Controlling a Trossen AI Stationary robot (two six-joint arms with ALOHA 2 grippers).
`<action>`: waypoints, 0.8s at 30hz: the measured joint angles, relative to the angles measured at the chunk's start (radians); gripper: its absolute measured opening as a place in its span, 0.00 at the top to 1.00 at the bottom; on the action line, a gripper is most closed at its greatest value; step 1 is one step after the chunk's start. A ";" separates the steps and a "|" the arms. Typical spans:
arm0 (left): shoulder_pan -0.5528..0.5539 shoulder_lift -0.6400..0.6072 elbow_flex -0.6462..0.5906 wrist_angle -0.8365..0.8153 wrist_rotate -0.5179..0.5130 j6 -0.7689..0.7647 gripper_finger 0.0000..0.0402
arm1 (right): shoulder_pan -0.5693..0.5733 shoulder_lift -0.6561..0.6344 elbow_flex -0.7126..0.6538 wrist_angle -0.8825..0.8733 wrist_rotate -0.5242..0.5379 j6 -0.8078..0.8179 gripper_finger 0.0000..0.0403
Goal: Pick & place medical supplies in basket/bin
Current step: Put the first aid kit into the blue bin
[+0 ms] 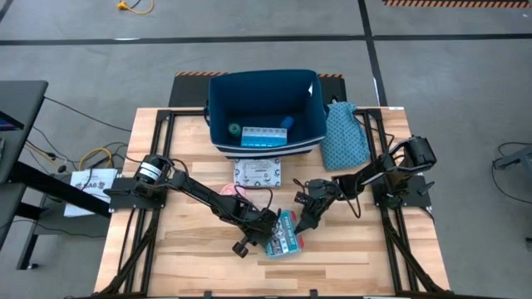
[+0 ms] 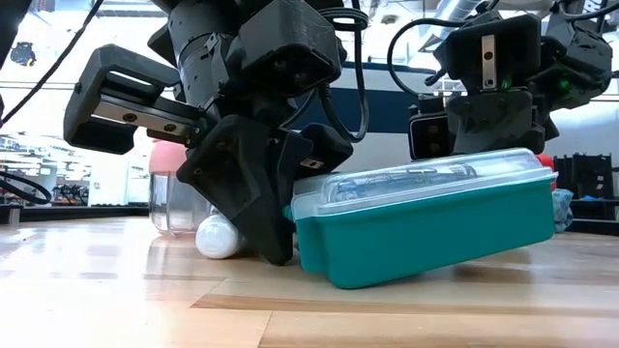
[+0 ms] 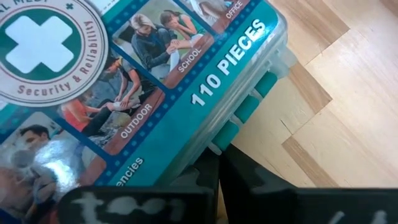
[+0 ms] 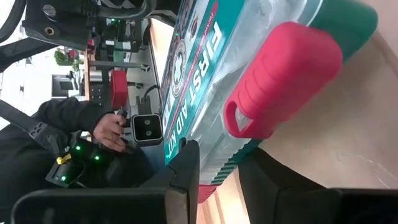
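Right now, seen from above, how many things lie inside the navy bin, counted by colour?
Green: 1, the roll
Light blue: 1, the pill organizer
Blue: 1, a small item
Total: 3 in the bin

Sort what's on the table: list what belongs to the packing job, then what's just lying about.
Job: first aid kit, white packet, navy bin, green roll and pill organizer inside it.
Lying about: patterned pouch, clear jar.
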 joint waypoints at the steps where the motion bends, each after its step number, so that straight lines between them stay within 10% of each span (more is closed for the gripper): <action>1: 0.000 0.000 0.000 0.001 0.000 0.000 1.00 | 0.000 0.000 0.000 -0.001 -0.001 0.004 0.81; 24: -0.020 0.003 0.002 0.027 -0.047 -0.002 1.00 | -0.008 -0.103 -0.001 -0.093 -0.040 0.029 0.85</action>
